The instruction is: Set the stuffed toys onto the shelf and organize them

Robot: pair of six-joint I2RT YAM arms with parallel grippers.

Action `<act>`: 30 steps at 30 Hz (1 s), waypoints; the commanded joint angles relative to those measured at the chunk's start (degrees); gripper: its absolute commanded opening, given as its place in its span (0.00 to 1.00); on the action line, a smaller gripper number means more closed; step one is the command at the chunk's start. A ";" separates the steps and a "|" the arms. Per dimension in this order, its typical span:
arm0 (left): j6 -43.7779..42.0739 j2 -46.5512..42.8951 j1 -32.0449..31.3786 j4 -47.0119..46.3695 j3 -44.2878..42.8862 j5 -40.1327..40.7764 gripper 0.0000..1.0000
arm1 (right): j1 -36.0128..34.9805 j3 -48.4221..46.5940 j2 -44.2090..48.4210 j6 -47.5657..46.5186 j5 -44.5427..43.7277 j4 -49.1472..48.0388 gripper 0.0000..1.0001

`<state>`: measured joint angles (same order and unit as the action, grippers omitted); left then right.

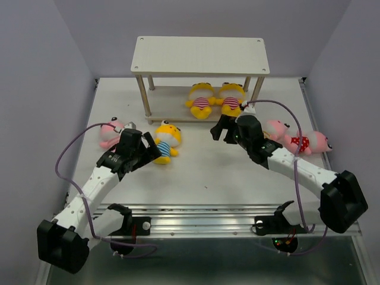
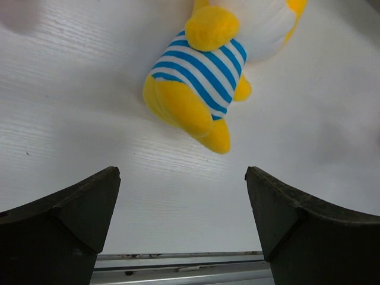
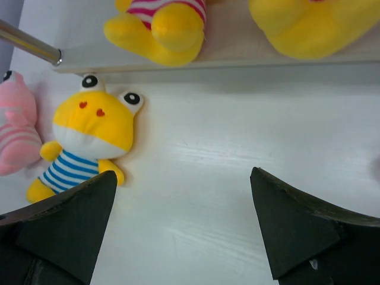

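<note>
We've got a white wood-grain table [image 1: 202, 184] boxed in by pale purple walls [image 1: 35, 89]. Two yellow toys [image 1: 202, 100] lie on the lower board of the shelf [image 1: 199, 54], and a blue-striped toy [image 2: 196, 77] lies just ahead of our left gripper [image 2: 184, 196]. That one and the right gripper [image 3: 184, 196] both gape wide, holding nothing.

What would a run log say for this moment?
shelf: two yellow toys on lower board | left gripper: open, empty, facing blue-striped toy | right gripper: open, empty, facing shelf
</note>
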<state>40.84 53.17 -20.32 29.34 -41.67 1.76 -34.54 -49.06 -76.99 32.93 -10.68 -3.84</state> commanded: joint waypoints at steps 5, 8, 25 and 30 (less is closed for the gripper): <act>0.82 6.85 -1.92 -1.83 -3.59 6.24 0.99 | -0.52 8.79 16.24 2.05 -3.90 14.19 1.00; -0.06 10.10 -2.01 -2.79 -3.68 5.71 0.98 | -0.52 10.55 21.43 2.32 -5.57 16.74 1.00; -2.08 15.74 -2.10 -6.49 -4.03 5.10 0.58 | -0.52 10.47 23.99 2.05 -8.66 18.69 1.00; -1.99 16.35 -2.10 -7.72 -3.77 5.36 0.34 | -0.52 10.21 24.08 2.05 -8.66 18.69 1.00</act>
<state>39.48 69.30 -22.15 23.22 -44.18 6.04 -34.59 -38.30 -53.34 34.94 -17.82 15.05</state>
